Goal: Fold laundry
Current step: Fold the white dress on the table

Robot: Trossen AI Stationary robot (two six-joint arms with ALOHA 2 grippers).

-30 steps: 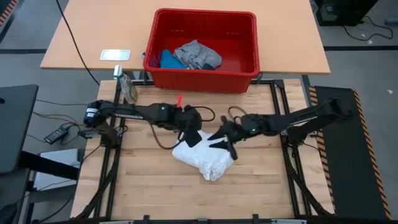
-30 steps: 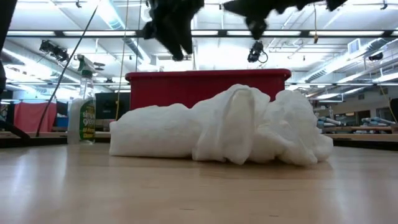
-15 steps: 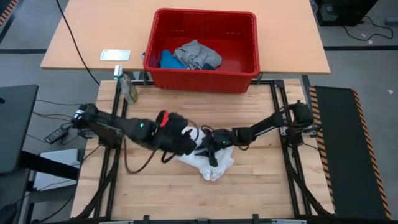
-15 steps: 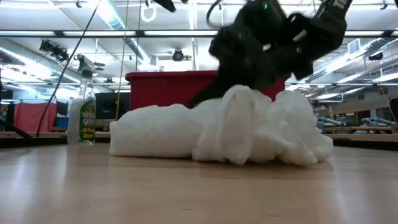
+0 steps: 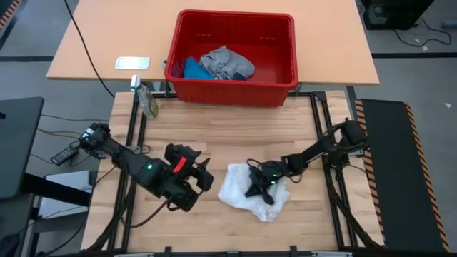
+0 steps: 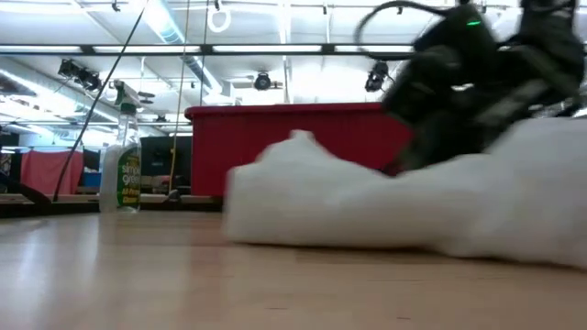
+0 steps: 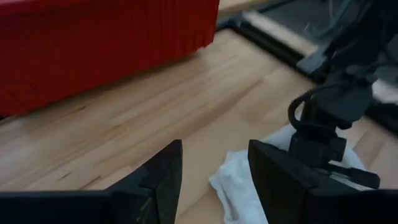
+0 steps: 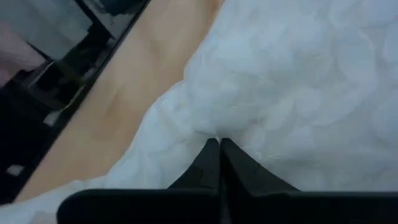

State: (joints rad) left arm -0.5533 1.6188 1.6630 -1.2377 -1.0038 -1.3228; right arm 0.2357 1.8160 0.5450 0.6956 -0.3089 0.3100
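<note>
White garment [image 5: 246, 191] crumpled on wooden table [image 5: 214, 139], toward front edge, slightly right of centre. Soft, lumpy, quilted-looking surface in right wrist view [image 8: 298, 81]. Spread low across tabletop in low view [image 6: 385, 215], with a small peak near its left end.

Right gripper [image 5: 258, 191] down on garment's middle, arm reaching in from table's right side. Fingers [image 8: 219, 163] pressed together, tips sunk into a fold of white cloth (whether any cloth is actually caught between them, cannot tell). Dark gripper body seen above the cloth in low view [image 6: 459, 87] and across the table in left wrist view [image 7: 323, 140].

Left gripper [image 5: 202, 178] raised high, to the left of garment, not touching it, above bare wood. Fingers [image 7: 163, 174] spread apart, nothing between them; garment corner [image 7: 239, 183] visible through the gap.

Red basket [image 5: 285, 68] at table's back edge, well apart from both grippers. Inside: grey garment [image 5: 227, 63] bunched near centre, blue garment [image 5: 193, 69] touching it on the left. Basket wall in the middle of the background in low view [image 6: 293, 137].

Spray bottle [image 6: 121, 174] upright near table's back left corner.
</note>
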